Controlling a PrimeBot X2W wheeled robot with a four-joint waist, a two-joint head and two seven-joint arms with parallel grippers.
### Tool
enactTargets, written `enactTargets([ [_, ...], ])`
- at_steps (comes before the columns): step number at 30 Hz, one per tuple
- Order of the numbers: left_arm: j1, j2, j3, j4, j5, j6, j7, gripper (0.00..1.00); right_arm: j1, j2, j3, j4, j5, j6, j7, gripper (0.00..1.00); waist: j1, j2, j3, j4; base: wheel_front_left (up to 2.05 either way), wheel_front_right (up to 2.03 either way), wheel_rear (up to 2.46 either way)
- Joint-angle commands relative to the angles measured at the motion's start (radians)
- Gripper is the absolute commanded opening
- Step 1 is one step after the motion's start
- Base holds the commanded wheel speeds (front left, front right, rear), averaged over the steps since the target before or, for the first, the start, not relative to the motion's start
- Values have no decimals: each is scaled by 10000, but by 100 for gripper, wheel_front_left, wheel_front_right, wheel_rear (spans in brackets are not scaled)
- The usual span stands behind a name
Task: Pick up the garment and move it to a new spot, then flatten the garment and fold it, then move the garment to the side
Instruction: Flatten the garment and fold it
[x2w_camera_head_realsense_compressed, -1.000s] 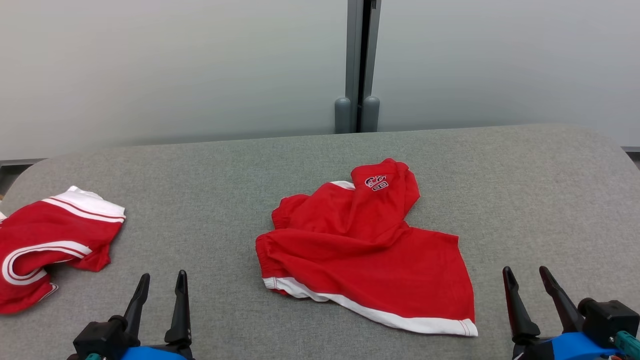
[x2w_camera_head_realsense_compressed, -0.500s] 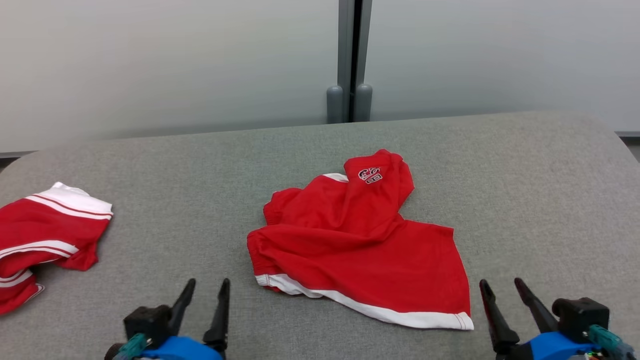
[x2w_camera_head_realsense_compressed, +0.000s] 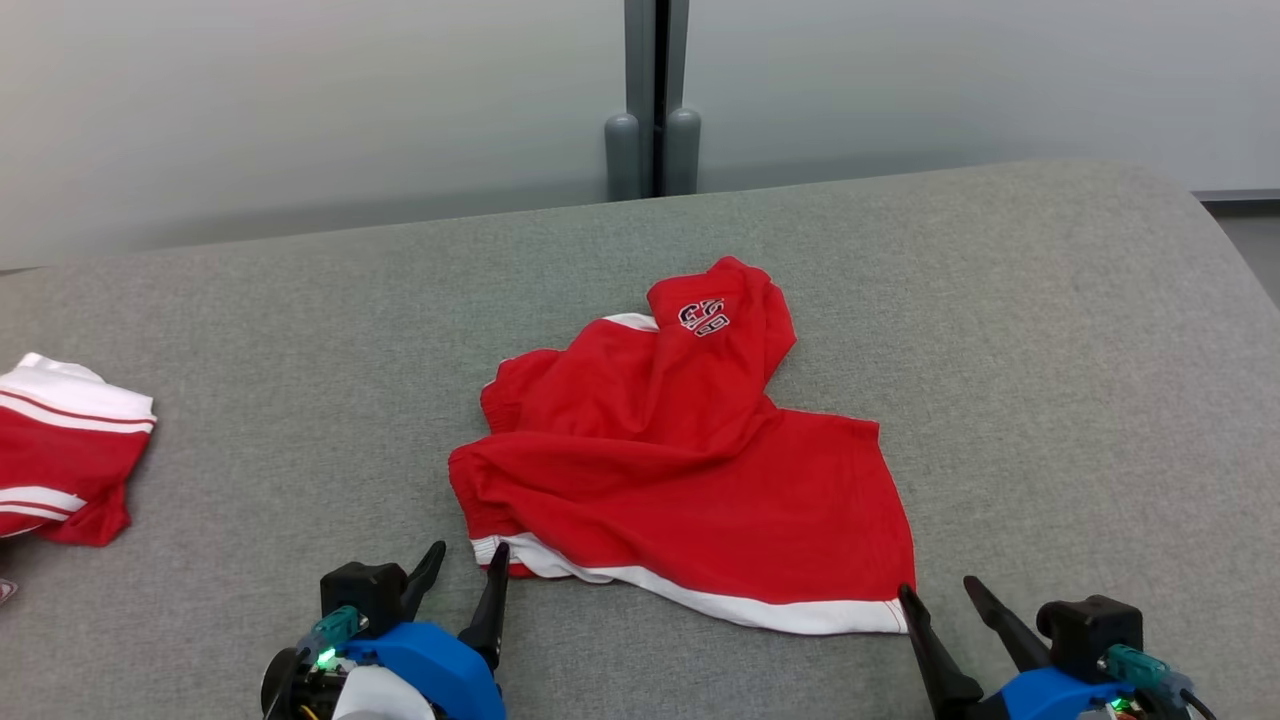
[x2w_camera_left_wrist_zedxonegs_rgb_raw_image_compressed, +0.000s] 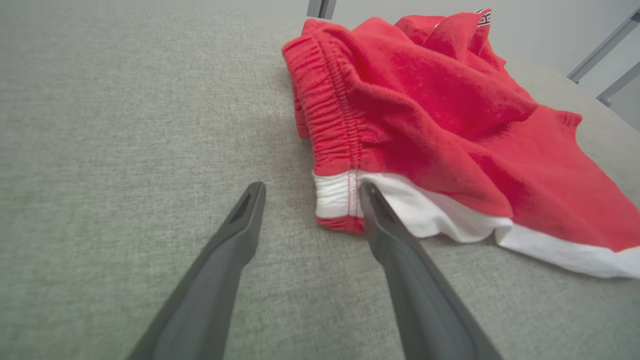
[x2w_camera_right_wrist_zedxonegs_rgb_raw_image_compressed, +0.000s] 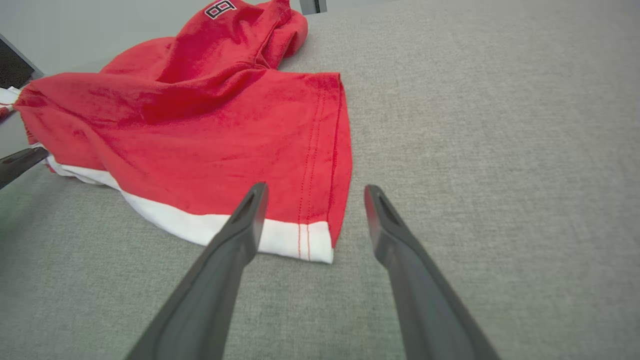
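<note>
Flanking the red garment (x2w_camera_head_realsense_compressed: 690, 470), spread fingers (x2w_camera_head_realsense_compressed: 490, 600).

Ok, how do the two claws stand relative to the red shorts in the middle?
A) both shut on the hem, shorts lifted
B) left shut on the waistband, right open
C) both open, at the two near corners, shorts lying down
C: the left claw and right claw stand open at the white-trimmed near corners of the red shorts, which lie on the grey surface.

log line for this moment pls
left hand: open, by hem corner | right hand: open, by opposite corner | crumpled red white-hemmed shorts: unheld, grey fabric table
</note>
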Motion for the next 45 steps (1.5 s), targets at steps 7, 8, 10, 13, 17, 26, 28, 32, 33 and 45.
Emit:
enactTargets([
  [7,-709,-26,-116,735,-103,-87,-318,100,-303,-10,340,410,205,1,244,100,-2,-1,312,-155,0,0,0],
  [8,-796,-64,-174,784,-138,-105,-327,100,-319,-9,317,486,196,3,252,100,-2,-1,364,-135,0,0,0],
  [10,-926,-136,-354,891,-192,-127,-296,100,-430,-10,163,658,124,3,260,100,-2,-1,482,-85,0,0,0],
  [13,-1142,-193,-593,997,-294,-158,-348,9,-641,0,287,902,-29,3,203,100,-2,-1,648,-6,0,0,0],
  [17,-1359,-270,-893,1131,-500,-175,-411,0,-868,-13,600,1286,-153,1,297,100,-2,-1,794,106,0,0,0],
  [26,-1607,-169,-1660,1194,-1196,-174,-619,0,-1077,17,826,1833,-380,12,1073,0,-2,-1,798,245,0,0,0],
  [28,-1622,-107,-1749,1090,-1354,-173,-721,0,-1139,5,738,1698,-316,5,998,0,-2,-1,743,263,0,0,0],
  [32,-1471,5,-1892,641,-1604,-174,-888,0,-1188,-7,398,1175,-163,3,674,0,-2,-1,568,287,0,0,0],
  [33,-1375,38,-1896,434,-1682,-174,-942,0,-1183,-10,276,995,-150,3,597,0,-2,-1,511,289,0,0,0],
  [45,464,1183,-1632,-4998,-2863,45,431,0,-378,-9,-1148,-3268,-185,3,1961,0,-2,-1,-279,174,0,0,0],
])
